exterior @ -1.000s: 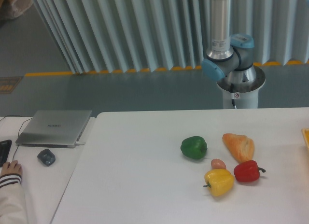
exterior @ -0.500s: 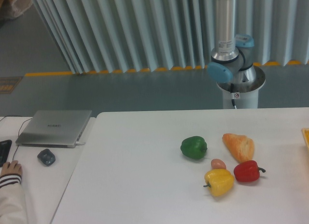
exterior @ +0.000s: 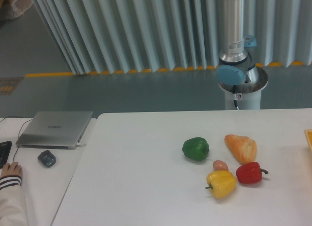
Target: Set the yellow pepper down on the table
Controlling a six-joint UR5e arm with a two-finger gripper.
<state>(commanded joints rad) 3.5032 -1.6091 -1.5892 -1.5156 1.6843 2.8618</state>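
Note:
The yellow pepper (exterior: pixel 221 183) lies on the white table (exterior: pixel 136 187) toward the front right, its dark stem pointing left. It touches a small pinkish egg-like item (exterior: pixel 220 165) behind it and sits close beside the red pepper (exterior: pixel 250 173). Only the arm's upright silver column and blue-capped joint (exterior: pixel 233 65) show behind the table's far edge. The gripper itself is out of view.
A green pepper (exterior: pixel 196 149) and a croissant-like bread (exterior: pixel 241 147) lie behind the yellow pepper. An orange-yellow edge (exterior: pixel 309 138) shows at the right border. On the side desk to the left are a laptop (exterior: pixel 54 129), a mouse (exterior: pixel 47 159) and a person's hand (exterior: pixel 9 171).
The arm's column and blue joint have swung slightly to the right. The food items on the table have not moved.

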